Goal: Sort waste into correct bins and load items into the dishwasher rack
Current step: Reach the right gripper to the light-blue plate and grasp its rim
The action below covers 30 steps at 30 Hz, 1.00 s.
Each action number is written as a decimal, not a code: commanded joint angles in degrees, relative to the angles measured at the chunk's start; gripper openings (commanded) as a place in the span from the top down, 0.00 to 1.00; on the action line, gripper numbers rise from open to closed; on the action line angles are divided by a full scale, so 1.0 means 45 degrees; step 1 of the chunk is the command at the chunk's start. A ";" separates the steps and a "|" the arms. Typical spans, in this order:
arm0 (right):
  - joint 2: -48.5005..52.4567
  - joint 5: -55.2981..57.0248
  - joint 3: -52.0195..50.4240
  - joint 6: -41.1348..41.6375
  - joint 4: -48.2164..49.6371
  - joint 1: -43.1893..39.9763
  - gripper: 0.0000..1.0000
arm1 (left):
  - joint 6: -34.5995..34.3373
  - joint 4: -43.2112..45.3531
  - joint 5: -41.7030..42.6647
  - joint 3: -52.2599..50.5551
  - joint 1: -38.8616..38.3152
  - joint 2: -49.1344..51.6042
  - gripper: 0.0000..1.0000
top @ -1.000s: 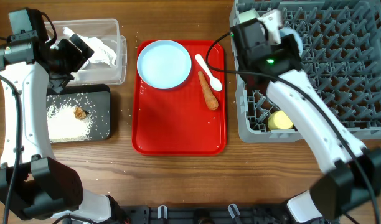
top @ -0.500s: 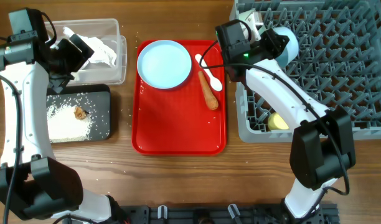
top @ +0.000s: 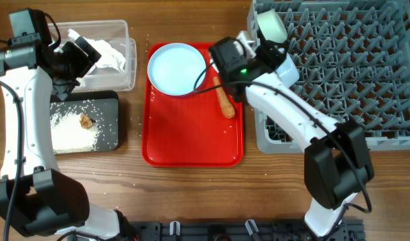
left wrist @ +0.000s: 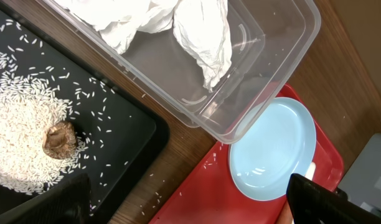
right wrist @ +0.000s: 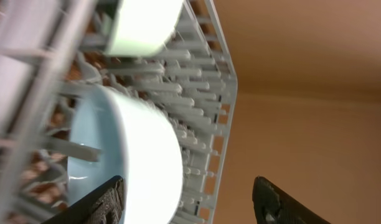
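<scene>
The grey dishwasher rack (top: 352, 80) fills the right side. In its left corner stands a pale green bowl (top: 270, 25), and a light blue bowl (top: 287, 69) rests beside it. My right gripper (top: 272, 59) hovers at the rack's left edge. In the right wrist view the right gripper (right wrist: 190, 208) is open, the light blue bowl (right wrist: 128, 155) by its left finger and the pale green bowl (right wrist: 144, 25) beyond. The light blue plate (top: 173, 68) and carrot (top: 225, 104) lie on the red tray (top: 191, 144). My left gripper (top: 84, 57) is open above the clear tub (top: 128, 80) of tissue (top: 108, 50).
A black tray (top: 110, 127) holds loose rice (top: 71, 130) and a brown scrap (top: 86, 121). The left wrist view shows my left gripper (left wrist: 190, 208), the tub (left wrist: 290, 37), the tissue (left wrist: 197, 31), the plate (left wrist: 271, 152) and the black tray (left wrist: 116, 118). My right arm hides the spoon.
My right gripper has opened and let go of the light blue bowl in the rack. Its arm has swung left, over the red tray's edge. The left arm has not moved.
</scene>
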 commanded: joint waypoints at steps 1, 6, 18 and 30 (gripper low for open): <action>0.0233 -0.0058 -0.0126 0.0092 0.0000 0.0782 0.22 | -0.0126 0.0005 0.0146 0.0199 0.0015 -0.0228 0.00; 0.0044 -0.0063 0.0223 0.0097 0.0947 0.0899 0.00 | -0.0126 0.0005 0.0146 0.0199 0.0015 -0.0228 0.00; -0.2623 -1.5824 0.0374 0.6261 0.1273 0.1243 0.00 | -0.0126 0.0005 0.0146 0.0199 0.0015 -0.0228 0.00; 0.0505 -1.3867 0.0058 1.1861 0.5139 0.0850 0.27 | -0.0121 -0.1132 0.0146 0.0199 0.0015 -0.0228 0.00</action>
